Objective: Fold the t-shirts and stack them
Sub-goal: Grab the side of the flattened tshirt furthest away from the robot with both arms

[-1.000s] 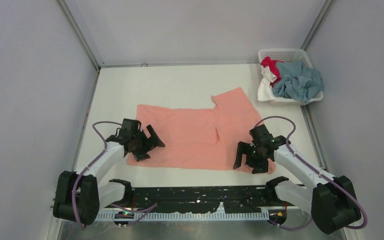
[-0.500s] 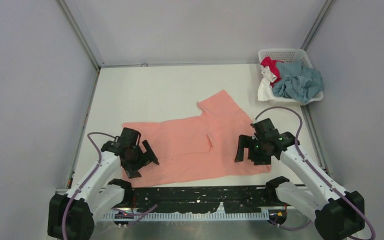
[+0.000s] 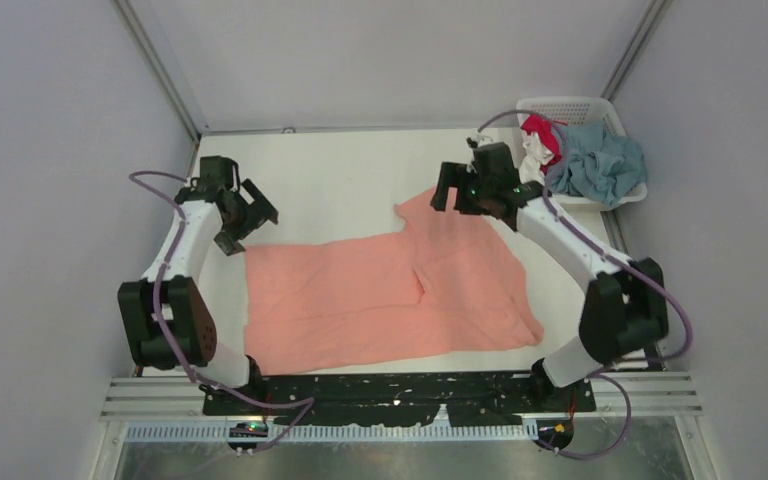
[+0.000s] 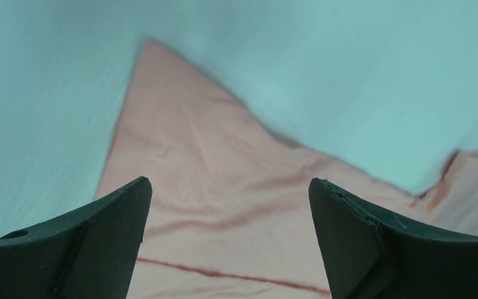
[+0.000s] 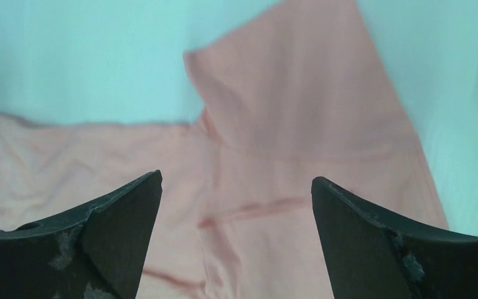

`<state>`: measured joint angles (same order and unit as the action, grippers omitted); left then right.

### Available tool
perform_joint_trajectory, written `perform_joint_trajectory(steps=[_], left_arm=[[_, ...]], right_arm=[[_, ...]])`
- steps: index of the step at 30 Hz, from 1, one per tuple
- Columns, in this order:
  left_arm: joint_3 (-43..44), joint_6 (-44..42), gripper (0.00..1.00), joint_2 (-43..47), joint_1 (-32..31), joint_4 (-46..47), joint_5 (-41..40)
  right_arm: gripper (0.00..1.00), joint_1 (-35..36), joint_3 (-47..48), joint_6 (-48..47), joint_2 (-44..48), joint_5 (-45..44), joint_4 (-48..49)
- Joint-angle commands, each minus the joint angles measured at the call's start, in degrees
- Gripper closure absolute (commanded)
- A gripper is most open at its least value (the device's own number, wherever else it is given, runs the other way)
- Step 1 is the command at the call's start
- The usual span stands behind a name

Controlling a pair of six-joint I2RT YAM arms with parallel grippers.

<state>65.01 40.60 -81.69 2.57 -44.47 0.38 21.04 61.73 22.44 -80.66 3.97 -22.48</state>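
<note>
The salmon-pink t-shirt (image 3: 390,290) lies spread flat on the white table, with a sleeve pointing to the far right. My left gripper (image 3: 245,228) is open and empty above the shirt's far left corner (image 4: 162,93). My right gripper (image 3: 460,200) is open and empty above the far sleeve (image 5: 299,81). Both wrist views show the pink cloth between wide-apart jaws, with no contact. A dusty blue shirt (image 3: 600,160), a red one (image 3: 540,130) and a white one (image 3: 528,178) lie crumpled in the basket.
The white lattice basket (image 3: 560,104) stands at the far right corner against the wall. Grey walls close in the table on the left, back and right. A black rail (image 3: 400,390) runs along the near edge.
The pink shirt slid toward the near left, then stayed still. Both grippers moved from its near corners to its far edge and stand open there.
</note>
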Motion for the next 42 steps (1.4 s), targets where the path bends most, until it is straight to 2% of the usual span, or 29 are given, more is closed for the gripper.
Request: perform_joint_trajectory(steps=[1,6,9,13,16,20,25,35,38,42], left_arm=[[9.64,-2.48,0.00,-11.26,5.28,0.85,-1.31],[13.92,-2.11,0.00,-19.18,9.42,0.59,-0.65],[15.76,-2.17,0.00,-23.38,10.91,-0.56,0.87],[17.41,-2.98,0.01,-28.32,11.30,-0.79,2.88],[19.51,-4.13,0.03,-29.67,11.52,-2.09,3.56],[21.19,-5.19,0.06,-31.32,11.45,-5.08,7.35],[17.38,-4.59,0.05,-29.17,11.40,-2.72,8.54],[19.36,-4.04,0.05,-30.37,11.40,-4.21,7.66],[20.16,-3.91,0.05,-30.79,11.41,-4.96,7.54],[20.29,-3.77,0.05,-30.89,11.41,-5.19,7.15]], right_arm=[[0.05,-0.72,20.17,-5.89,-17.68,-5.92,0.45],[0.05,-1.88,36.42,-6.20,-32.57,-7.76,4.18],[0.05,-2.64,45.38,-5.70,-41.79,-7.70,2.61],[0.05,-4.20,55.31,-2.87,-49.52,-6.01,1.59],[0.05,-5.21,55.84,-1.23,-51.56,-2.83,2.52],[0.05,-5.66,53.39,-1.01,-50.81,-3.22,3.84],[0.05,-6.21,50.16,-2.47,-50.27,-2.67,6.60],[0.00,-5.38,62.84,-9.18,-59.24,-4.86,-9.34],[0.04,-4.71,66.11,-10.17,-60.66,-9.56,-13.74],[0.09,-4.48,66.09,-9.80,-61.47,-10.81,-17.89]])
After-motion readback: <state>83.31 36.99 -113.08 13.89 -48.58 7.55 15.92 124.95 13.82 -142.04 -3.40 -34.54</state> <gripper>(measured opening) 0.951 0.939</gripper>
